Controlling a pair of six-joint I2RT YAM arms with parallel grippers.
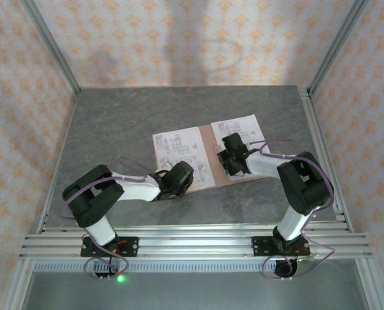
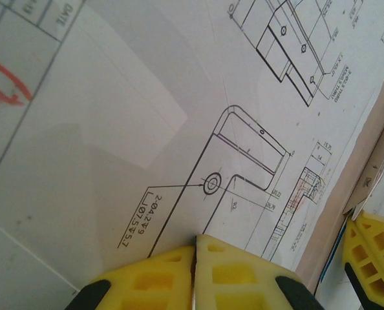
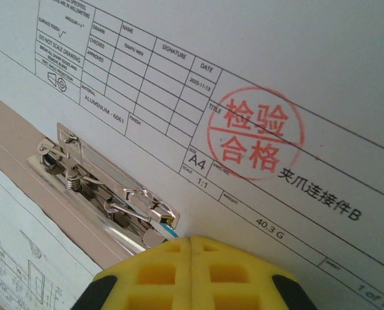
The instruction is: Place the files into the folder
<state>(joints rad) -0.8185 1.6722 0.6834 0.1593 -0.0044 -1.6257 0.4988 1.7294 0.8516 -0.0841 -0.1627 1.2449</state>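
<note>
Near the table (image 1: 114, 123) centre, drawing sheets (image 1: 178, 150) already lie on the open folder (image 1: 207, 145); closing it seems left. My left gripper (image 2: 195, 248) and right gripper (image 3: 191, 242) are pinched shut, apparently empty.

White-black arms (image 1: 137, 187), purple cables (image 1: 279, 140), yellow end effectors (image 2: 194, 248).

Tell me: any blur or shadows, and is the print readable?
Top external: soft light, faint shadows on the back wall, the files too small to read. Left wrist: drawing lines sharp, a grey shadow band crossing the sheet. Right wrist: crisp print, red stamp legible, metal fastener glinting.
</note>
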